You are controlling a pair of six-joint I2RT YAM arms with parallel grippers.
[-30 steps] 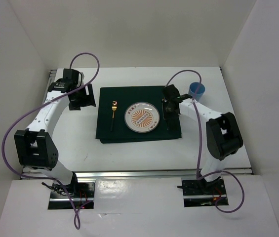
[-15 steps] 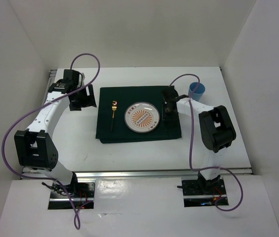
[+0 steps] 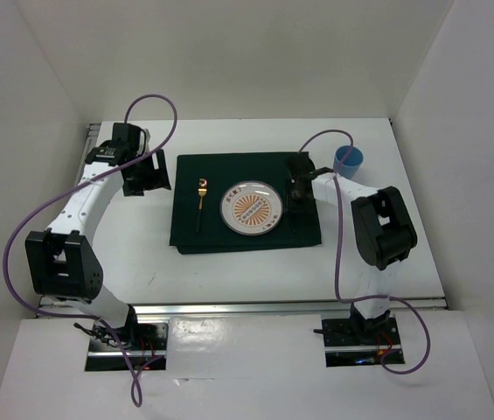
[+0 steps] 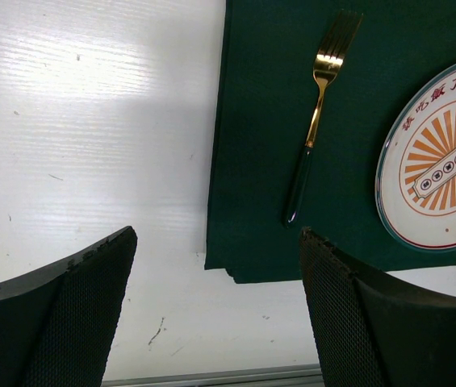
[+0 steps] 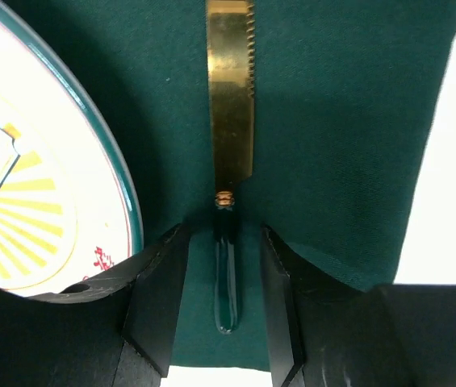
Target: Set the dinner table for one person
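**Table set, both jaws apart**

The table (image 3: 229,271) fills the top view beyond the arm bases. On it lies a green cloth (image 3: 247,241) with a plate (image 3: 251,210), a fork (image 3: 200,201) on the left and a knife (image 5: 230,105) on the right. The right gripper (image 5: 223,298) straddles the knife handle with its jaws parted, a gap on each side. The left gripper (image 4: 215,306) hangs wide open beside the cloth.
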